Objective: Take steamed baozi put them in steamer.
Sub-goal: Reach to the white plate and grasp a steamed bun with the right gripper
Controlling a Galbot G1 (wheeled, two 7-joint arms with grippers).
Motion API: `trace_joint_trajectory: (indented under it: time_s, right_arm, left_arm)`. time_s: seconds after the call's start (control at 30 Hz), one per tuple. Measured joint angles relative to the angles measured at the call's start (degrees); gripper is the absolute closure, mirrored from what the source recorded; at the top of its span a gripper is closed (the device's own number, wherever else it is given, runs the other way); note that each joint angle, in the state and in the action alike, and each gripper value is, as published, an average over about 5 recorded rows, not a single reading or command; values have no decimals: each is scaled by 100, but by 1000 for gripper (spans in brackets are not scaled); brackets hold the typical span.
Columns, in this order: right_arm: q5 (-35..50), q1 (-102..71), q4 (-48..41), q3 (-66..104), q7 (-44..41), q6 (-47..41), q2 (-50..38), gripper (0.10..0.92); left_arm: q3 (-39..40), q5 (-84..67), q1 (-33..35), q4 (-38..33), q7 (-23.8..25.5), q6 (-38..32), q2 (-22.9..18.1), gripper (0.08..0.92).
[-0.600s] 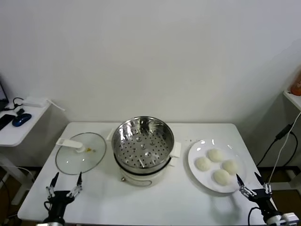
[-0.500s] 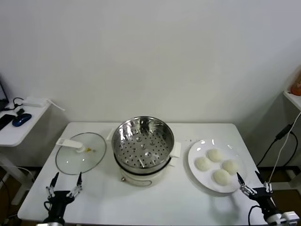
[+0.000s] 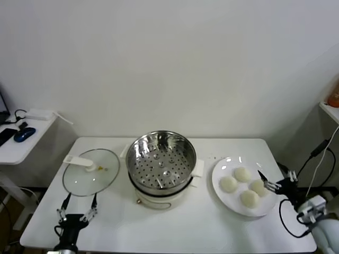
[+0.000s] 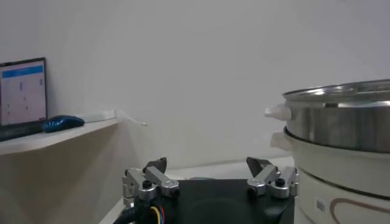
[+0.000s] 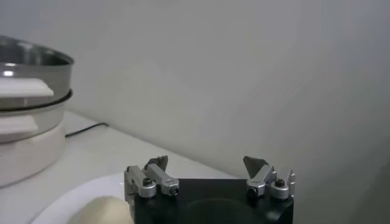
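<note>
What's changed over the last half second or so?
The right gripper swung up from the table's front edge to the plate's right rim, jaws open beside the baozi. The left gripper shifted slightly. All four baozi, steamer and lid stayed put.

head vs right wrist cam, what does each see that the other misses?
Only the head view: the glass lid, all four steamed baozi on the white plate, the steamer's perforated tray, and the left hand open, parked at the table's near left edge. Only the right wrist view: the open tips of the right hand seen close up, one bun just below them. Both: the steamer, the plate, the open right hand.
</note>
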Motion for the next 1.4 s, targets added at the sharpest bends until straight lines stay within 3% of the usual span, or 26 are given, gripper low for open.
trace_joint_trajectory:
  time_s: [0.4, 0.73, 1.03, 1.4]
  right_arm:
    - [-739, 3002, -1056, -2654, -2270, -313, -1044, 203]
    - [-1146, 6218, -2290, -6159, -3771, -51, -939, 203]
    - [-1450, 7786, -3340, -8212, -4373, 210, -315, 203]
    - [-1970, 8070, -4147, -8750, -4493, 341, 358, 203]
  left_arm:
    - [-11, -46, -100, 47, -15, -2, 58, 177]
    - [7, -152, -219, 112, -24, 68, 148, 177]
    - [-39, -225, -267, 83, -28, 154, 235, 177]
    - [-86, -242, -289, 78, -48, 225, 247, 177]
